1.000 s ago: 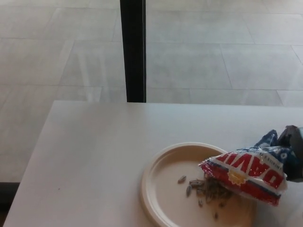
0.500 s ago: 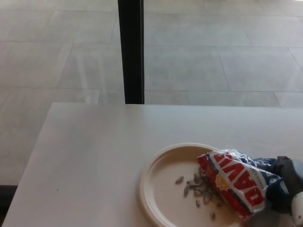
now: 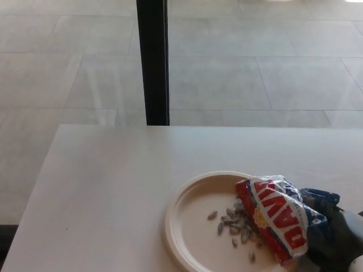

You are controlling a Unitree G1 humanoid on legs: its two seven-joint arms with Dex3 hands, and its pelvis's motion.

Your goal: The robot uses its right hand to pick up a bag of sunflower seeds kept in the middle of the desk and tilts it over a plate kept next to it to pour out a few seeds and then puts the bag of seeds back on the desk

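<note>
we read "DAVID" upside down on bag (image 3: 276, 220) | right hand (image 3: 334, 238) gripped it | seeds (image 3: 235, 221) lay in plate (image 3: 187, 226) | desk (image 3: 113, 181)

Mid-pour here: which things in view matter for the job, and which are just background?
In the job: seed bag, held tilted by the right hand; plate; spilled seeds; desk.
Background: black post; tiled floor.
</note>
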